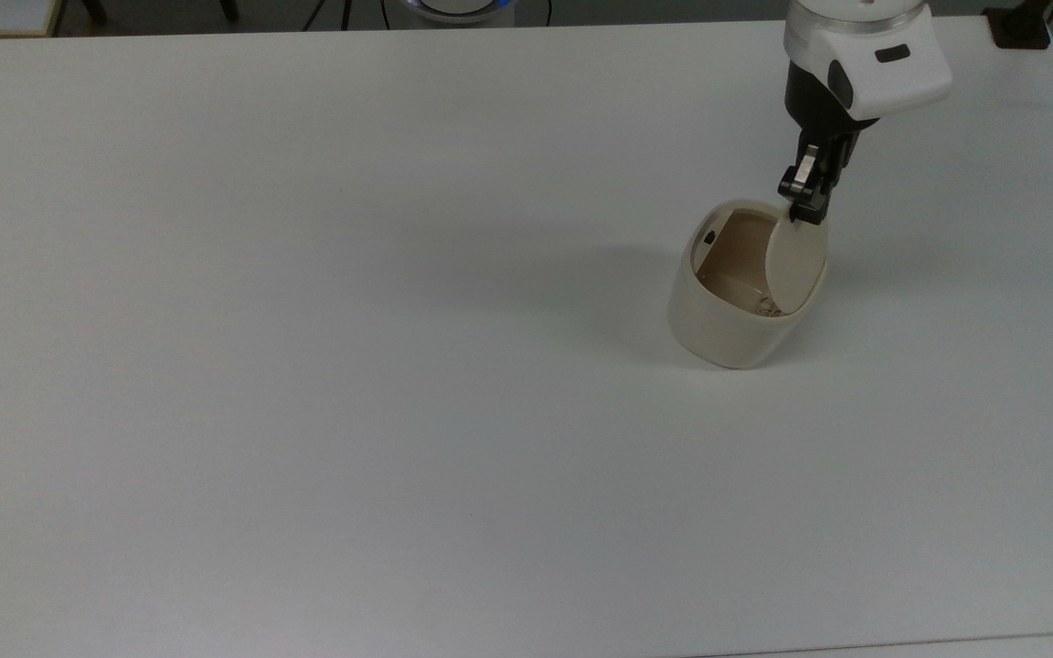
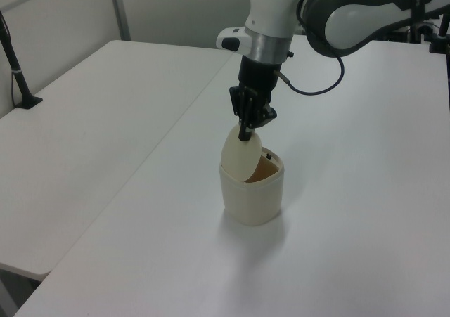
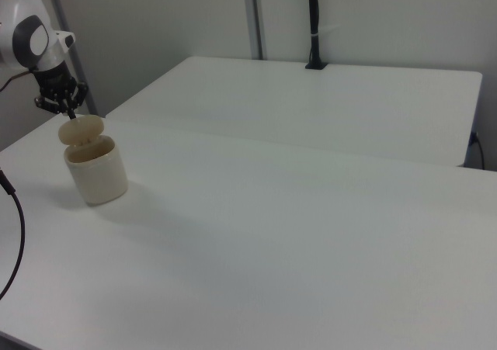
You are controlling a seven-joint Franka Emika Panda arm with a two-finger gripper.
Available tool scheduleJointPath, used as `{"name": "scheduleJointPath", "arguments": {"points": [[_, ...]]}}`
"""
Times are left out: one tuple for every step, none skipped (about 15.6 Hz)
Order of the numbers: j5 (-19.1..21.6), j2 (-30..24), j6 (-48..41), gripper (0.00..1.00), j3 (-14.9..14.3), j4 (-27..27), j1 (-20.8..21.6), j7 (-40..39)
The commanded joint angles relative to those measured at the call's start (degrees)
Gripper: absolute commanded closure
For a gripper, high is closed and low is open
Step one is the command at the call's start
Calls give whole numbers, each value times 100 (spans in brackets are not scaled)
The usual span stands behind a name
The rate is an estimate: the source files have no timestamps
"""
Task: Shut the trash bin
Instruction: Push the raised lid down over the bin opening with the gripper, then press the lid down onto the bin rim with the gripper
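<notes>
The trash bin [image 1: 718,329] is a small cream tub standing at the top view's right on the white table [image 1: 307,366]. Its hinged lid [image 1: 798,265] stands tilted over the tan opening, covering about the right half of it in the top view. A small black button [image 1: 709,238] sits on the rim opposite. My gripper [image 1: 805,212] points down with its fingers shut and its tip touching the lid's upper edge. In the left view the gripper [image 2: 244,134] presses on top of the lid [image 2: 241,157] above the bin [image 2: 252,197]. The right view shows the gripper [image 3: 70,111] over the lid [image 3: 80,129].
A second white table [image 2: 84,120] adjoins on the left view's left, carrying a black post [image 2: 14,64]. A black post [image 3: 313,24] stands at the far table's back in the right view. A black clamp [image 1: 1020,27] sits at the top view's upper right corner.
</notes>
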Motion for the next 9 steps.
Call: {"name": "scheduleJointPath", "arguments": {"points": [[-18,-32,-368,99,-84,-150,28,-151],[-18,-32,-369,99,-84,-256,20,-160],[-18,-23,-325,99,-84,-370,11,-160],[-27,-5,-308,99,-93,-475,2,-169],[-27,3,-299,99,-101,-546,-16,-178],[-36,12,-290,99,-102,-608,-16,-169],[-27,21,-281,99,-102,-678,-16,-178],[-36,21,-281,99,-102,-748,-16,-178],[-36,30,-281,99,-102,-758,-16,-178]]}}
